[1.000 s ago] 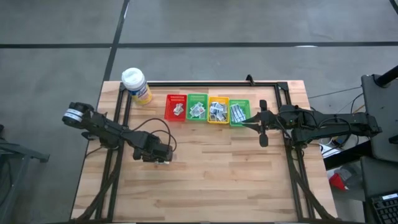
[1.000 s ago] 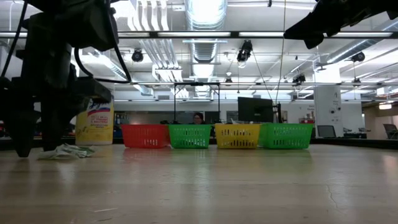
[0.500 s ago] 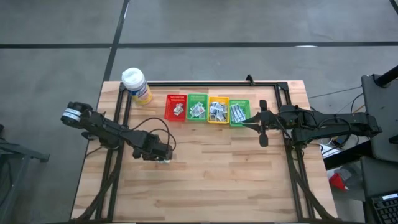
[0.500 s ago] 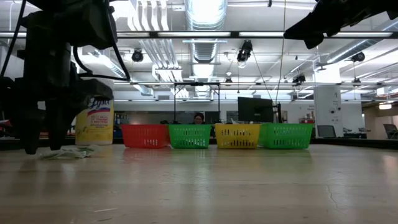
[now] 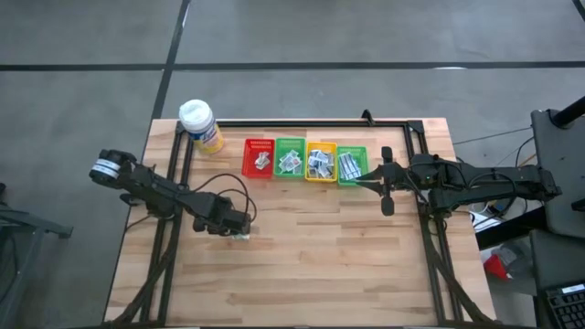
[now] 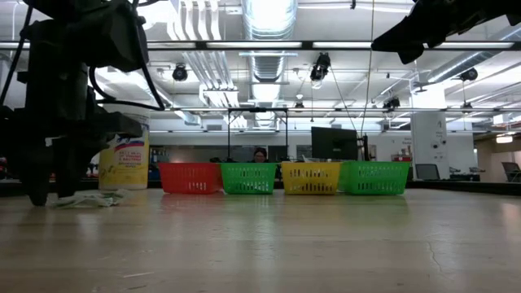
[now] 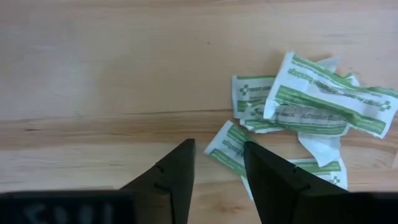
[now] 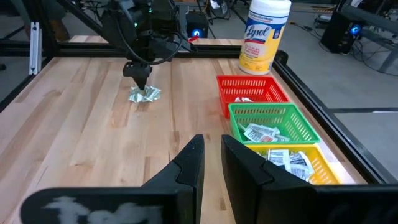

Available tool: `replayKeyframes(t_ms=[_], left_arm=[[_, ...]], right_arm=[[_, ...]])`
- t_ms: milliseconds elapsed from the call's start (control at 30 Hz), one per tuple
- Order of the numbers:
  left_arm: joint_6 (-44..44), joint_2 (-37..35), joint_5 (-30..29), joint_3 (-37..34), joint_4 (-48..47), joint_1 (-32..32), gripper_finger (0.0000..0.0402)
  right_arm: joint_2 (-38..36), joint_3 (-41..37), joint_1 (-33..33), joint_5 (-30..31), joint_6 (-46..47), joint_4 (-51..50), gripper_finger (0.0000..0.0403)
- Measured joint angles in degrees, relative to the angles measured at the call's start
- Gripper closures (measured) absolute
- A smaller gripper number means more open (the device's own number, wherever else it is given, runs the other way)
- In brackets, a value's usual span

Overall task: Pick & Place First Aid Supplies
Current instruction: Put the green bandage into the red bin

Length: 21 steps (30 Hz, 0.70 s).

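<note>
Left gripper (image 7: 214, 177): down at the wooden table (image 5: 320, 256), fingers parted with a gap and clasping nothing; its tips stand just beside a small heap of packets (image 7: 305, 118).
Change: since a second ago the gap between its fingers has narrowed a little, and the arm has shifted slightly over the heap.
Packets: white, flat, crumpled paper with green bands and print, overlapping; they lie on the table's left half, well apart from the baskets. Some of the print reads "Adhesive Bandage".
More packets (image 5: 315, 163): lying in the four baskets (image 5: 305, 160), red, green, yellow, green, in a row.
Right gripper (image 8: 210, 163): raised beside the rightmost green basket, fingers nearly together, empty, unchanged.
Bottle (image 8: 266, 34): yellow, white cap, reads "Lysol".
</note>
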Motion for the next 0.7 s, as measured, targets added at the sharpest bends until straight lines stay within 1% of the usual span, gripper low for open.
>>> replayKeyframes(t_ms=[133,433,700], left_arm=[[-0.02,0.0,-0.29,-0.03,0.03,0.0,0.0269],[0.02,-0.07,-0.66,-0.89,0.74,0.0,0.0317],[0.87,-0.03,-0.61,-1.58,1.01,0.0,0.0352]], right_arm=[[0.01,0.0,0.0,0.0,0.07,-0.01,0.0351],[0.01,0.0,0.0,0.0,0.09,0.0,0.0351],[0.01,-0.02,0.0,0.0,0.02,0.0,0.0351]])
